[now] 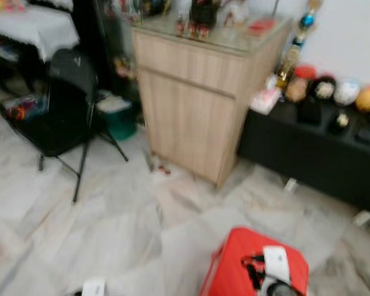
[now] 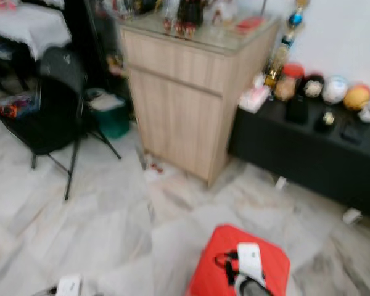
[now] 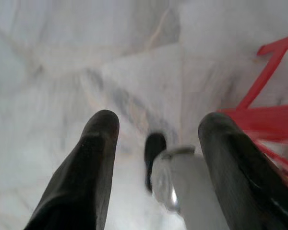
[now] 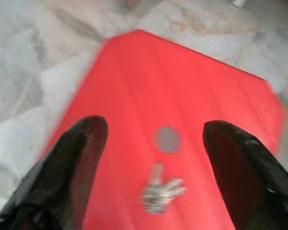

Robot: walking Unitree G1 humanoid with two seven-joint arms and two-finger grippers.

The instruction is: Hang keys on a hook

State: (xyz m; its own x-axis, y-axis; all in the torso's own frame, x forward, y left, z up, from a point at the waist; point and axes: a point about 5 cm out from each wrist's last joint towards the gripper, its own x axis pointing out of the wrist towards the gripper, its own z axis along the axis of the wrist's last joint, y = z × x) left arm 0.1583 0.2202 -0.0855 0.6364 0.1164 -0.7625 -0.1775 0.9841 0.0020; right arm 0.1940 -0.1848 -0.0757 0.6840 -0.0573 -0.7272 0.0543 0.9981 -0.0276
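A bunch of silver keys point(image 4: 161, 192) lies on top of a red stool point(image 1: 234, 262) on the marble floor in front of me. My right gripper point(image 4: 154, 127) hovers open just above the stool top, its two black fingers point(image 4: 81, 148) standing to either side of the keys without touching them. My right wrist point(image 1: 275, 263) shows over the stool in the eye views. My left gripper point(image 3: 159, 120) hangs open over the bare floor beside the stool's red legs point(image 3: 269, 115), holding nothing.
A light wooden cabinet point(image 1: 197, 105) stands ahead with small items on its top. To its right is a low black bench point(image 1: 320, 154) carrying balls and ornaments. A black folding chair point(image 1: 61, 111) and a green bin point(image 1: 120, 120) stand at the left.
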